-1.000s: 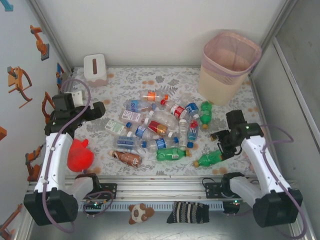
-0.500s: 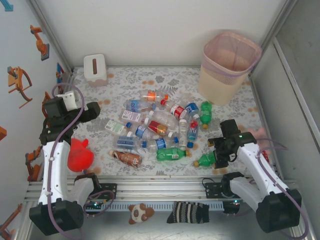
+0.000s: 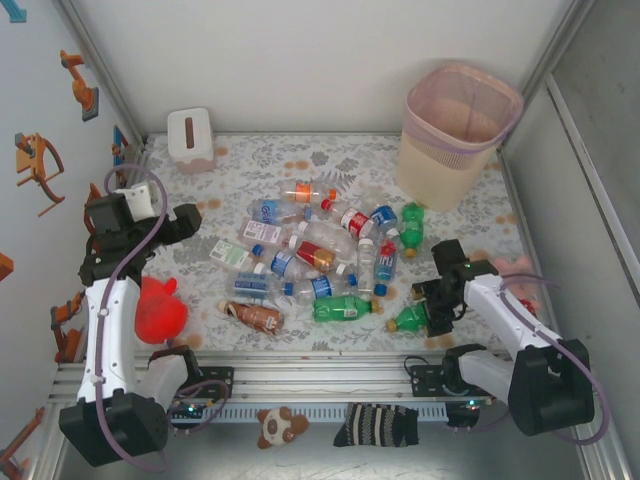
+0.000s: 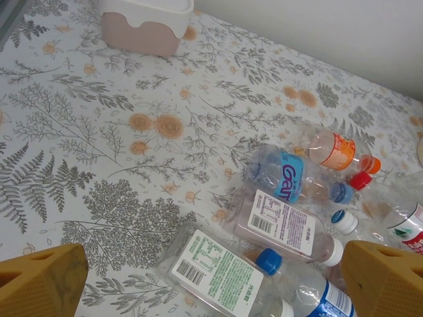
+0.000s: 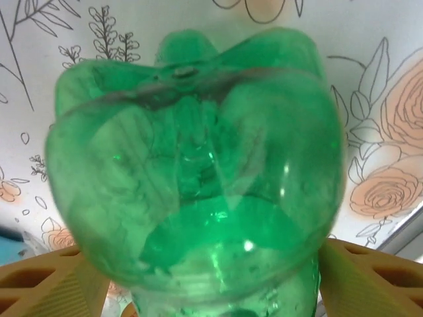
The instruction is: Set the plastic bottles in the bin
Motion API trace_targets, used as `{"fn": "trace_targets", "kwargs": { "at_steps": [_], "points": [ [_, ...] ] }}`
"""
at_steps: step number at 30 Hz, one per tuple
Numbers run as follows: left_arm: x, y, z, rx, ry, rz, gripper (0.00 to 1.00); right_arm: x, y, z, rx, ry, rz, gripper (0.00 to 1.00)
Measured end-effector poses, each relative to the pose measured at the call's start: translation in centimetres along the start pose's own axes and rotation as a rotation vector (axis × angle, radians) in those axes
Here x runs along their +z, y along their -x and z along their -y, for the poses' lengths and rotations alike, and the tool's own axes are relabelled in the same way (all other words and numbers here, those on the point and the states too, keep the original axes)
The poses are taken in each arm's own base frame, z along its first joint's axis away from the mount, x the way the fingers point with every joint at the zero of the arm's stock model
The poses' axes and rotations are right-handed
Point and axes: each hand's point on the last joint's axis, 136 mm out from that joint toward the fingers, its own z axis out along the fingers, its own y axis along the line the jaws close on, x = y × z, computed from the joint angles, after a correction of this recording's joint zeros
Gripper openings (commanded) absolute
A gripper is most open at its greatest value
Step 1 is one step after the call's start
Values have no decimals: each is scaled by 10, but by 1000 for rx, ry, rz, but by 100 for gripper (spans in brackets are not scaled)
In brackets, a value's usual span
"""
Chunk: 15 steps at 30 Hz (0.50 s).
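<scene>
1. We see the right gripper point(image 3: 430, 308) open around a green bottle point(image 3: 410, 319) that lies on the table point(image 3: 480, 215) at its near right. The fingers flank both of its sides, and its base faces the wrist camera.
2. We find the left gripper point(image 3: 188, 220) wide open and holding nothing, just left of the other bottles point(image 3: 315, 255).
3. Those lie heaped mid-table.
4. The bin point(image 3: 440, 165) stands upright at the far right, well apart from both grippers.

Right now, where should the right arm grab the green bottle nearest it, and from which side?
The round body just behind the base, approached from the base end. The green bottle lies flat, cap pointing away, base facing the right gripper, whose jaws flank its sides.
</scene>
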Motion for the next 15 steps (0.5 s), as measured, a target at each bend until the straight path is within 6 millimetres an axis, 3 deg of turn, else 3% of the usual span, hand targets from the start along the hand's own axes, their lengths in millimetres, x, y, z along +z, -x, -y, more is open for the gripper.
{"fn": "trace_targets", "kwargs": {
  "at_steps": [6, 15],
  "points": [
    [5, -3, 1, -9, -12, -20, 97, 6, 6, 2, -14, -25, 27, 64],
    [13, -8, 2, -29, -34, -53, 97, 1, 13, -2, -35, -22, 73, 58]
  ]
}}
